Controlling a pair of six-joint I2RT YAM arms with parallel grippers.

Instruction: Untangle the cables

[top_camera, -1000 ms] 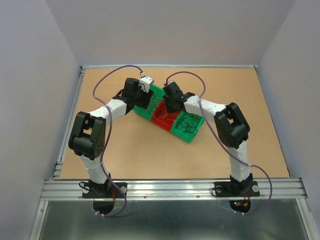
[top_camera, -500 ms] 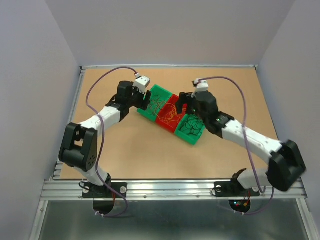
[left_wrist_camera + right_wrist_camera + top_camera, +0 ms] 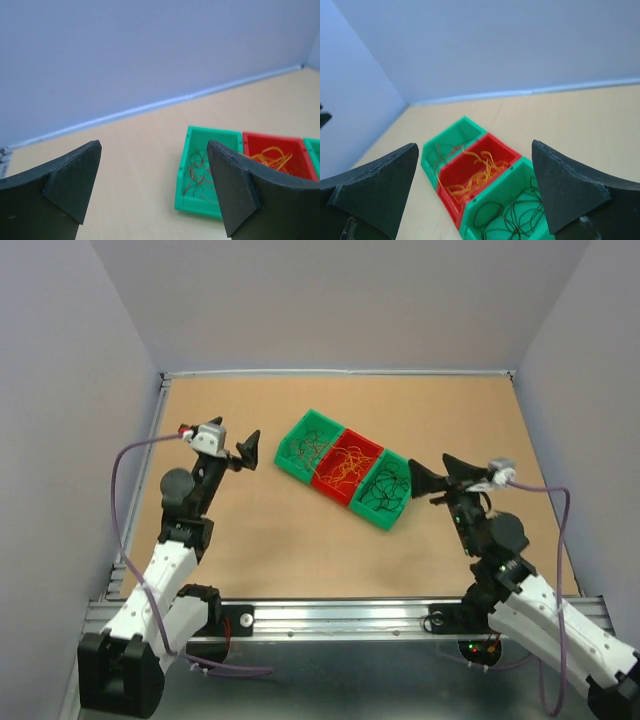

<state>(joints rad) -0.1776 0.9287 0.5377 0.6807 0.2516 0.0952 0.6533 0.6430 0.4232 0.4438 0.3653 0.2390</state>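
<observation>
The cables lie sorted in three joined bins in the middle of the table. Reddish-brown strands (image 3: 308,447) fill the far-left green bin (image 3: 322,420). Orange and yellow strands (image 3: 345,468) lie in the red bin (image 3: 366,446), and black strands (image 3: 385,483) in the near-right green bin (image 3: 378,517). My left gripper (image 3: 243,453) hovers open to the left of the bins, with nothing between its fingers (image 3: 75,180). On the right of the bins, my right gripper (image 3: 437,473) is open and empty too. The right wrist view looks down on the orange strands (image 3: 480,175) and black loops (image 3: 517,215).
The tan table ends in a raised rail at the far edge (image 3: 340,372) and a metal rail at the near edge (image 3: 340,615). Grey walls close in the left, right and back. The arms' purple cables (image 3: 125,500) loop out over both sides of the table.
Both arms have lifted up and away from the bins, left arm to the left, right arm to the right. Both grippers have opened wide.
</observation>
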